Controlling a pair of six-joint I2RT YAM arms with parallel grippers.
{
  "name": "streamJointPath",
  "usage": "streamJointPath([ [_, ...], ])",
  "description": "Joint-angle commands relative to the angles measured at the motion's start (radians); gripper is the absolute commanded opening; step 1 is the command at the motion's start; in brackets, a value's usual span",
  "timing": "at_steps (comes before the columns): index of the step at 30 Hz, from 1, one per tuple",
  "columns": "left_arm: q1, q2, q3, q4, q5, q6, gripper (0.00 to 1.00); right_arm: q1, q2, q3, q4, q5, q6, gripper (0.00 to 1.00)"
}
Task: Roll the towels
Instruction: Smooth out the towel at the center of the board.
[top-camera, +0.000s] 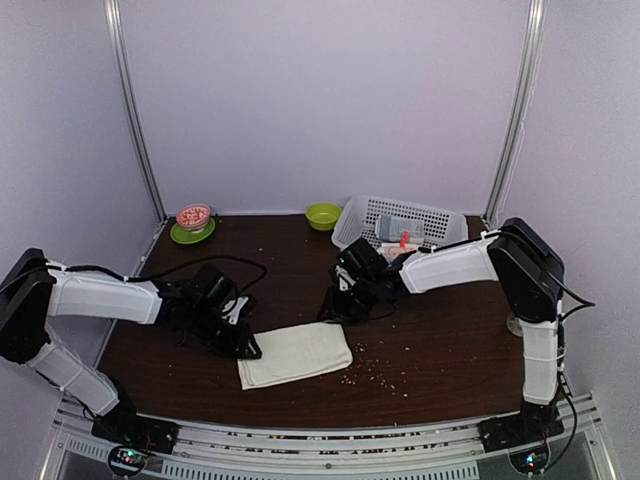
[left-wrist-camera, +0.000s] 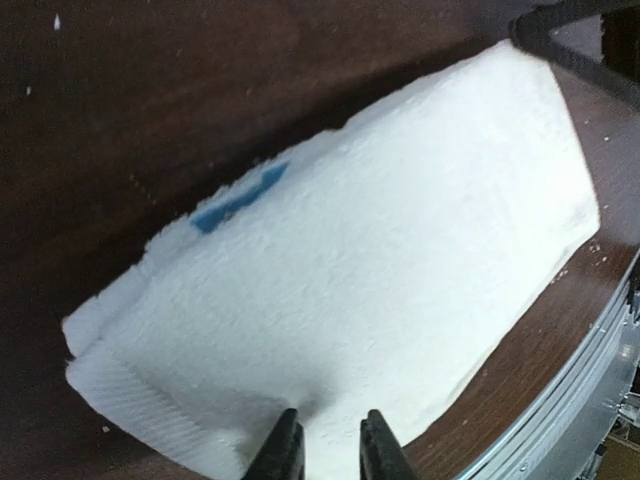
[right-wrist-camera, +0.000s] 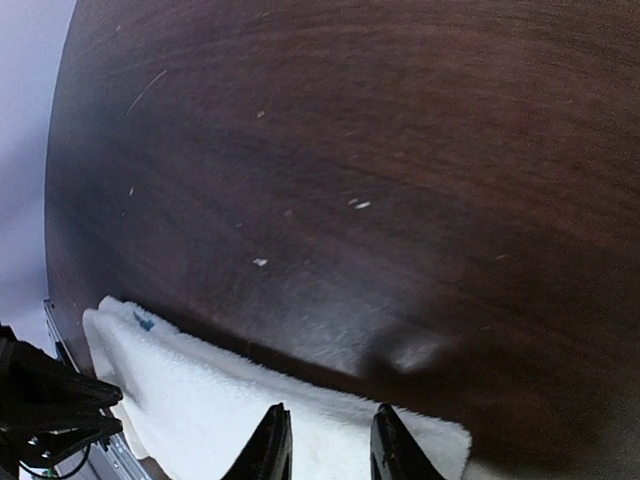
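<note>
The right fingers (right-wrist-camera: 268, 445) are standing apart, and the cream-white towel (right-wrist-camera: 200, 400) is lying flat in the gap between them. The towel is stretching far to the left of the fingers and a little to their right, with its small blue mark (right-wrist-camera: 145, 322) sitting near the left end. Beyond the fingertips the dark tabletop (right-wrist-camera: 380, 150) is spreading out, dotted with pale crumbs (right-wrist-camera: 358, 204). Well to the left of the fingers, a black part of the left arm (right-wrist-camera: 50, 400) is showing beside the towel's end.
</note>
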Motion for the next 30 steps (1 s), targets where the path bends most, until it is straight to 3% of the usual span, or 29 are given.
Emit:
streamJointPath([
  [1, -0.004, 0.014, -0.078, 0.066, 0.005, -0.017, 0.18, -0.038, 0.016, -0.048, 0.053, -0.004, 0.063, 0.29],
  [8, -0.004, -0.004, -0.110, 0.067, 0.004, -0.019, 0.16, -0.033, -0.069, -0.037, 0.037, -0.037, 0.018, 0.33],
  [13, -0.004, -0.105, -0.022, -0.019, -0.007, -0.001, 0.41, 0.015, -0.233, -0.087, -0.002, -0.016, -0.039, 0.36],
  [18, -0.004, -0.150, 0.074, -0.059, -0.003, 0.020, 0.48, 0.107, -0.294, -0.164, -0.035, -0.029, -0.059, 0.35],
  [30, 0.017, 0.060, 0.096, 0.014, -0.063, 0.041, 0.33, 0.155, -0.261, -0.372, 0.067, -0.019, 0.039, 0.26],
])
